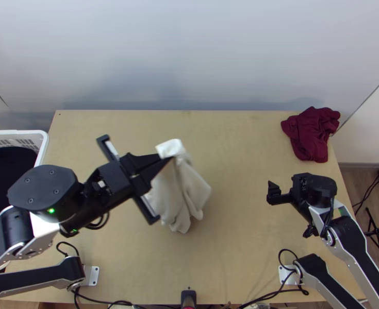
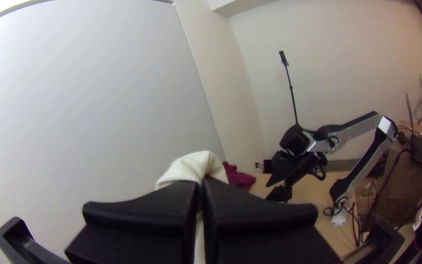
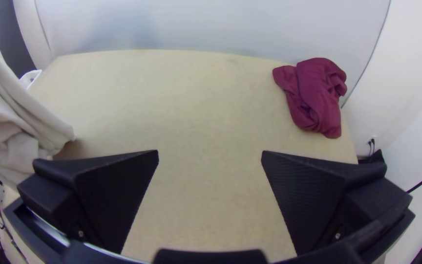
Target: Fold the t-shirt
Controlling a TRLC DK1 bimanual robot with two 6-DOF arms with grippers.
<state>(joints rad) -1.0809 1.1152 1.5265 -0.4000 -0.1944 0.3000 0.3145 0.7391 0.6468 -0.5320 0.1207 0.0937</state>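
In the top view my left gripper (image 1: 166,159) is over the middle-left of the table, shut on the upper end of a white t-shirt (image 1: 183,193). The shirt hangs bunched below it in loose vertical folds. In the left wrist view the two fingers of my left gripper (image 2: 200,185) are together, with white cloth (image 2: 194,166) showing beyond their tips. My right gripper (image 1: 273,192) is apart from the shirt, over the table's right part. In the right wrist view my right gripper (image 3: 210,154) stands open and holds nothing; the hanging shirt (image 3: 6,124) is off to one side.
A crumpled maroon cloth (image 1: 311,135) lies at the table's far right corner. At the left edge a white basket (image 1: 40,138) holds dark cloth (image 1: 6,172). Bare tabletop (image 1: 235,149) lies between the shirt and the maroon cloth. Cables run along the near edge.
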